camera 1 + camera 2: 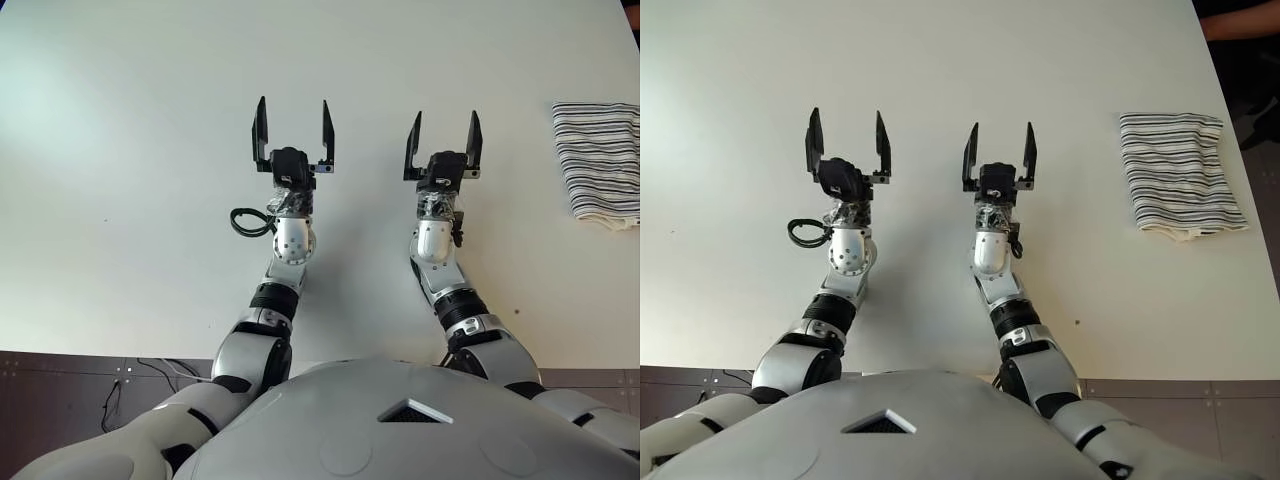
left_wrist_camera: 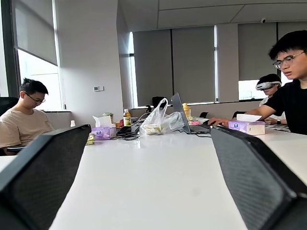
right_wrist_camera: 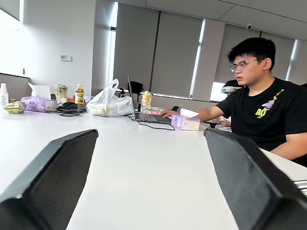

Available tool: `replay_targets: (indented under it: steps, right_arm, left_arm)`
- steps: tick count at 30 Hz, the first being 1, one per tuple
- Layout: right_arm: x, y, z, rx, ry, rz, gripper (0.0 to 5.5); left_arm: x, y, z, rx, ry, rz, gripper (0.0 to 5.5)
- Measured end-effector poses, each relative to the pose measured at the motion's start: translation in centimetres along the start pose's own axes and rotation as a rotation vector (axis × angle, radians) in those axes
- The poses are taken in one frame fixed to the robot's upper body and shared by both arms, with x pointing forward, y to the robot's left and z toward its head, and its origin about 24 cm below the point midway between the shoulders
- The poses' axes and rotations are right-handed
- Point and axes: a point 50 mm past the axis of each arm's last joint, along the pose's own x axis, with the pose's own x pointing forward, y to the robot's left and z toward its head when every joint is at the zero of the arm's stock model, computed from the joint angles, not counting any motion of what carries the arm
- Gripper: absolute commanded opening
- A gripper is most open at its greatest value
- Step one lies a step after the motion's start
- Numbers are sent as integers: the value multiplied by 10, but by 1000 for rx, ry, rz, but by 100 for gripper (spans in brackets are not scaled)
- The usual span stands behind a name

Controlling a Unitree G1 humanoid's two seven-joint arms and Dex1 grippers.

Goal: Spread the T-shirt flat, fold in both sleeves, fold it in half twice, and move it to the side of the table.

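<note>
T-shirt: striped, folded into a compact packet, lying flat near the right edge of the tabletop.
Left end effector: spread wide and holding nothing, low over the tabletop's middle, fingers pointing away from the robot.
Right end effector: also spread wide and holding nothing, just beside the left one and parallel to it.
Bearing: the packet lies to the robot's right of both end effectors, at about the same reach forward as their fingertips. It is apart from both, with bare tabletop between.
Long axis: the packet looks slightly longer front to back than across. Its stripes run across, and the softer, rounded fold faces the robot.
Nearer arm: the right. The left would have to cross over the right arm to get to the packet.
Stage (judged): the folding appears finished and the packet already sits at the side, so little or nothing of the task seems left.
Next move (judged): if the packet needs any adjusting, it falls to the right arm, swinging outward to the right and meeting the packet on its long inner edge.
</note>
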Motion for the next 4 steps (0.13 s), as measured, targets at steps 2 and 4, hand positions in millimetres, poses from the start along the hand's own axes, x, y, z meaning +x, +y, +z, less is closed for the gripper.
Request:
replay_targets:
  steps: [2, 4]
  right_arm:
    - [0, 1, 1, 5, -4, 4, 456]
    - [0, 5, 3, 10, -27, 35, 493]
  left_arm:
    - [1, -3, 0, -3, 0, -17, 460]
    - [1, -9, 1, -8, -6, -44, 460]
